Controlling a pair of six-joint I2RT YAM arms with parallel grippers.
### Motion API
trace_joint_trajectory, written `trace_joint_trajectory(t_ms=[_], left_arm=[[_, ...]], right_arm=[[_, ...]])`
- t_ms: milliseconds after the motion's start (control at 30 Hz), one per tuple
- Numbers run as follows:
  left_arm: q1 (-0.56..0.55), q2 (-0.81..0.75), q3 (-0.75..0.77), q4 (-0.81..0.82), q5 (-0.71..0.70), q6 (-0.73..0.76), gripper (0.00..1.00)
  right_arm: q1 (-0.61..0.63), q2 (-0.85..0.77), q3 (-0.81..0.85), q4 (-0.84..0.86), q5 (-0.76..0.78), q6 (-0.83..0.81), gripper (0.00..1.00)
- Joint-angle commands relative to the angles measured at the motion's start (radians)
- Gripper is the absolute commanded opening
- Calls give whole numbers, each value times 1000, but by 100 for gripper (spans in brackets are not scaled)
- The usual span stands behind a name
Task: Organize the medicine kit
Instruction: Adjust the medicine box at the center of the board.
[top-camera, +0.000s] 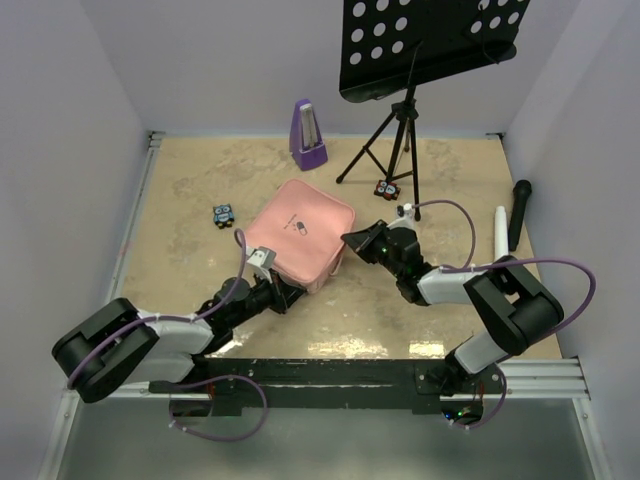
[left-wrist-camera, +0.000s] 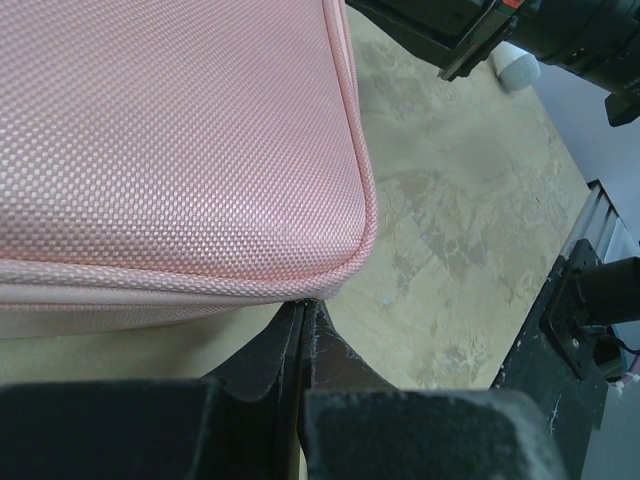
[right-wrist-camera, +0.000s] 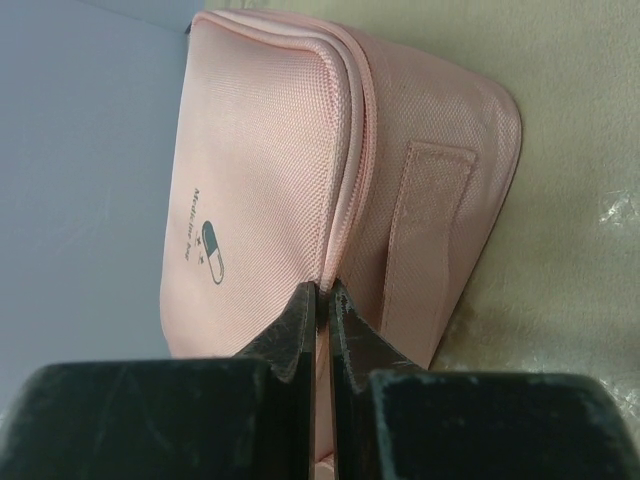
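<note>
The medicine kit (top-camera: 300, 235) is a pink square zip case lying closed in the middle of the table, pill logo up. My left gripper (top-camera: 291, 293) is shut, its tips (left-wrist-camera: 303, 303) touching the piping at the kit's (left-wrist-camera: 180, 140) near corner; I see nothing between the jaws. My right gripper (top-camera: 350, 241) is at the kit's right side. In the right wrist view its jaws (right-wrist-camera: 323, 288) are pinched on the zip line of the kit (right-wrist-camera: 270, 150), next to the side strap (right-wrist-camera: 425, 240).
A purple metronome (top-camera: 307, 135) stands at the back. A black music stand (top-camera: 398, 140) rises behind the kit on its tripod. Small owl figures lie at the left (top-camera: 223, 214) and by the tripod (top-camera: 386, 188). A black microphone (top-camera: 519, 212) and a white tube (top-camera: 500, 232) lie at the right.
</note>
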Motion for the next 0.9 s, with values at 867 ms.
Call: trace_joint_trajectory(t_ms=[867], left_arm=[[-68, 174, 82, 45, 72, 30, 0]], right_arm=[[113, 61, -23, -6, -19, -13, 0]])
